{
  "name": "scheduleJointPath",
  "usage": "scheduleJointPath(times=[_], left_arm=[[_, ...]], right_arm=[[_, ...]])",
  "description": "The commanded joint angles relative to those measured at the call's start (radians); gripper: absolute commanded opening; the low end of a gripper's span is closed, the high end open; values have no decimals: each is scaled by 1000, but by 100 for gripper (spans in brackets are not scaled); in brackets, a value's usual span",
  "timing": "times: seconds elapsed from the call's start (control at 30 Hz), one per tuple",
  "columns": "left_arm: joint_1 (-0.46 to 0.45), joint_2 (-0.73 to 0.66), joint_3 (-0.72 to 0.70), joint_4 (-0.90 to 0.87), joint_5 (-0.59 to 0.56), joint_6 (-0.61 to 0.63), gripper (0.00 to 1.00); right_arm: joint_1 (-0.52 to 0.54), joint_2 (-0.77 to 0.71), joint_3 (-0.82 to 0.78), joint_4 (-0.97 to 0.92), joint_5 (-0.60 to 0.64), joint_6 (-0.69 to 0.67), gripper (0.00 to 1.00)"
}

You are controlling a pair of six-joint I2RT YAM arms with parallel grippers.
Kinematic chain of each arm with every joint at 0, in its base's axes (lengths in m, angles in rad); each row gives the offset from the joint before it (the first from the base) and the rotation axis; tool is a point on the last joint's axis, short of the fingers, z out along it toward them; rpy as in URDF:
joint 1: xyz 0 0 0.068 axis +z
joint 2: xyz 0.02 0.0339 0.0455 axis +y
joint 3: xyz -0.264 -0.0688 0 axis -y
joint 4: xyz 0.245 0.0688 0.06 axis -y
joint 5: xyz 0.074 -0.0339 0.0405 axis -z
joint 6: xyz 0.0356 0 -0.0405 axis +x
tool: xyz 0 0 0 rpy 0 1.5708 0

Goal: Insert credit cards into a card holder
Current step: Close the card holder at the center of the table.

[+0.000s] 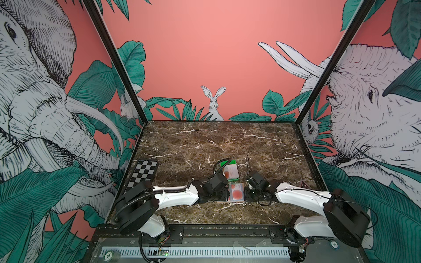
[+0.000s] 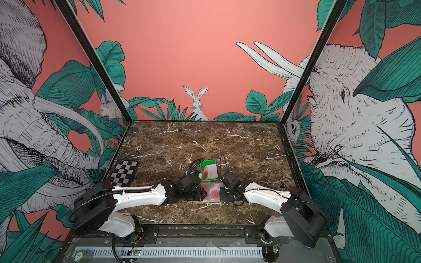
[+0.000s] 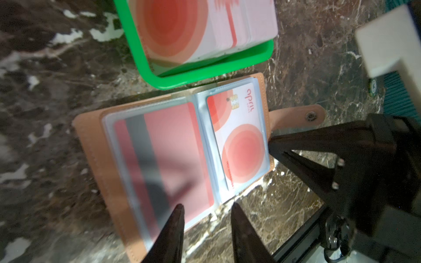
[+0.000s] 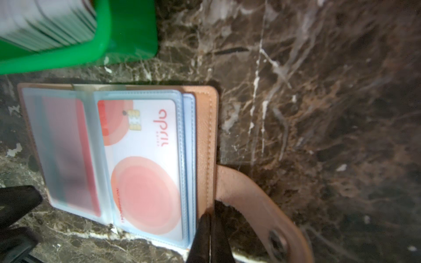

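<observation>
One card holder (image 3: 91, 141), tan, open flat on the marble desk (image 1: 205, 141) just beside the green tray (image 3: 205, 75), between the two arms. Clear sleeves: one with a white card (image 3: 241, 145), red-orange circle face up; the facing one with a reddish card (image 3: 173, 154), dark stripe showing. One card stack (image 3: 205, 27), in the tray. One strap (image 4: 262, 205), curled outward. The left tool (image 3: 207, 205): jaws parted, empty, over the reddish card's sleeve edge. The right tool (image 4: 209, 216): jaws closed together, tips on the cover edge by the strap.
</observation>
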Motion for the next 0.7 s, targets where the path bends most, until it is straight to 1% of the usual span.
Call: scheduleJointPath(times=[0.0,0.13,0.17,0.3,0.4,0.5,0.67], left_arm=[[26,-58,-46,-84,4,12,41],[75,-92,-79,-84,56,31,52],[87,-92,-81,-84,76,40,52],[124,-86,-84,-86,116,66,53],[144,-59,-96,-24,174,68,53],[149,-25,-103,35,213,59,53],[151,22,-105,82,240,43,52]], right_arm=[[14,44,-15,0,-15,-3,4],[15,48,-9,-4,-15,-7,4],[15,50,-8,-5,-15,-7,4],[16,53,-2,-10,-15,-8,4],[18,53,-2,-11,-15,-8,4],[18,52,-1,-14,-14,-8,4],[18,47,-3,-18,-12,-9,4]])
